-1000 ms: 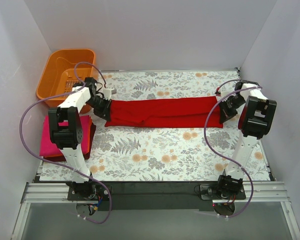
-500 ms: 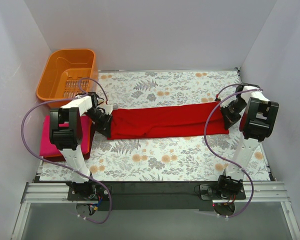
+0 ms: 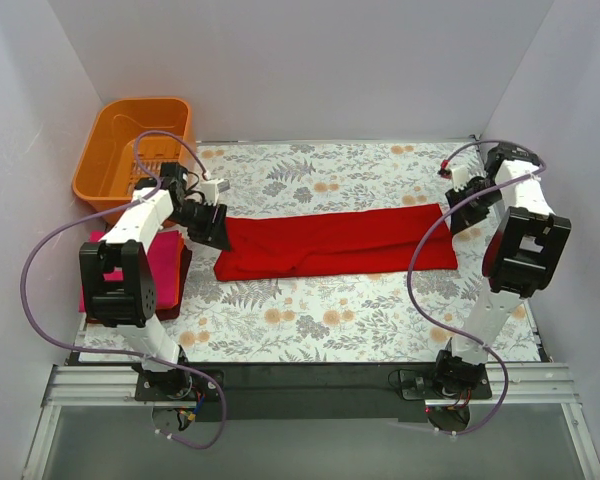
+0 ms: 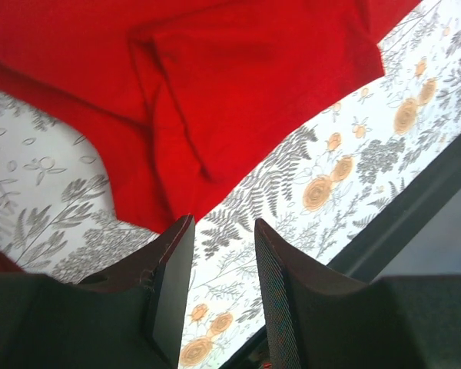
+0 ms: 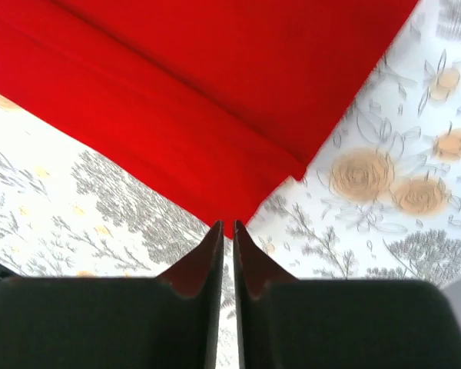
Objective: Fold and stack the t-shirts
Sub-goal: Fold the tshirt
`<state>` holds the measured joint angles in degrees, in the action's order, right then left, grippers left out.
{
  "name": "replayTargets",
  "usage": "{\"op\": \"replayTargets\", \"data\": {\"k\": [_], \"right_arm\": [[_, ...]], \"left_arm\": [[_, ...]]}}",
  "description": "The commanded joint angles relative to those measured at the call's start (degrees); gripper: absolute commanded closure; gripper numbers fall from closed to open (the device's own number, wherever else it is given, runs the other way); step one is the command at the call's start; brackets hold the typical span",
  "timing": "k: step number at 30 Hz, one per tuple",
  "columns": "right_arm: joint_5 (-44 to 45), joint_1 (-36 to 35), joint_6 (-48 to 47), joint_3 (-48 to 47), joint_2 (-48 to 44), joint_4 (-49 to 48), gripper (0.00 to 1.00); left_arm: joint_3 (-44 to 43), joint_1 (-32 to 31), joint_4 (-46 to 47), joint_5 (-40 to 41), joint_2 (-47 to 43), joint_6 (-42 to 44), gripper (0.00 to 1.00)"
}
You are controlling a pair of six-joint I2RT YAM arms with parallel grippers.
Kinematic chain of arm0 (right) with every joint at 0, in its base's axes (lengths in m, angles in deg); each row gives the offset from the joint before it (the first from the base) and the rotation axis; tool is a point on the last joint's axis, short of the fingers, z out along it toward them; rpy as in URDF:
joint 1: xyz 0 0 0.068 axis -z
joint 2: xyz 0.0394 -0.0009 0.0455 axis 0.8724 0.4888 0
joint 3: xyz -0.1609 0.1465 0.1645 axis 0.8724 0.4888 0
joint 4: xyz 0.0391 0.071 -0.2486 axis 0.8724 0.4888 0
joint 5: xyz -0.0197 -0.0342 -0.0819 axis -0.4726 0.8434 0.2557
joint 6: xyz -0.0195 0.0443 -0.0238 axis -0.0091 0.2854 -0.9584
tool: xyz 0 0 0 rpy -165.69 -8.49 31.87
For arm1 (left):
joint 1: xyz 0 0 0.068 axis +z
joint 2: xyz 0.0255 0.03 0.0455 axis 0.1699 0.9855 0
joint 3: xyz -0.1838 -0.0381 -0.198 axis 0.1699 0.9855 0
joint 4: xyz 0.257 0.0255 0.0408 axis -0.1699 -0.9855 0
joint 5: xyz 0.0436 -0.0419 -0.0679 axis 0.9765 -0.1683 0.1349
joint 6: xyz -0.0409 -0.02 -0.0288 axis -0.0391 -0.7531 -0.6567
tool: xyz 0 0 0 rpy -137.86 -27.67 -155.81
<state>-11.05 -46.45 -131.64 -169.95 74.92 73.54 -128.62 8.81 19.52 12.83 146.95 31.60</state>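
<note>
The left arm hides much of a folded magenta-pink t-shirt near the orange plastic slotted basket. A long, folded bright red t-shirt lies across the grey-and-orange floral cloth. At its ends are the left gripper, jaws parted and empty, and the right gripper, barely parted and gripping nothing.

Grey-and-orange floral cloth covers the tabletop. Plain white walls box it in: back wall beyond it, left wall and right wall at its sides. Orange basket off its far-left corner. Black strip and metal rail along its near edge. Light even, soft.
</note>
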Motion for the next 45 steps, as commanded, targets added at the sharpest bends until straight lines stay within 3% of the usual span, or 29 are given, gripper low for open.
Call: {"op": "replayTargets", "data": {"k": [1,4,17,20,27,31,35,37,45], "right_arm": [[-7.14,-2.15,0.77,-1.90,-0.46,1.28,0.88],[-7.84,-3.12,0.86,-1.11,2.10,0.84,0.95],[-6.09,-4.44,7.10,-4.80,10.63,-9.26,0.89],[-6.78,-4.44,9.12,-3.31,8.79,-12.25,0.82],[-17.15,-6.37,12.90,4.42,-6.83,-19.11,0.66],[-23.03,-13.64,17.99,9.17,-12.30,-20.78,0.64],[-26.03,-23.23,28.96,15.41,-15.12,-27.97,0.58],[-27.35,-28.40,36.78,18.12,-15.21,-33.40,0.42],[-25.60,-40.55,53.85,21.30,-11.96,-44.77,0.38]], "left_arm": [[0.53,-2.01,1.59,-3.81,-1.77,-3.41,0.64],[1.93,-4.47,2.82,-3.28,-1.34,-5.34,0.64],[3.00,-7.64,6.96,0.50,3.94,-12.73,0.56],[3.78,-7.64,7.13,0.68,3.06,-14.05,0.56],[11.51,-7.64,11.61,2.08,-2.21,-20.46,0.56],[13.71,-7.29,14.24,3.84,-2.66,-23.89,0.56],[13.63,-6.06,15.65,4.81,-2.65,-26.26,0.56],[13.63,-5.80,15.66,5.07,-2.57,-26.71,0.56],[12.40,-5.00,15.22,5.42,-0.99,-27.32,0.56]]}}
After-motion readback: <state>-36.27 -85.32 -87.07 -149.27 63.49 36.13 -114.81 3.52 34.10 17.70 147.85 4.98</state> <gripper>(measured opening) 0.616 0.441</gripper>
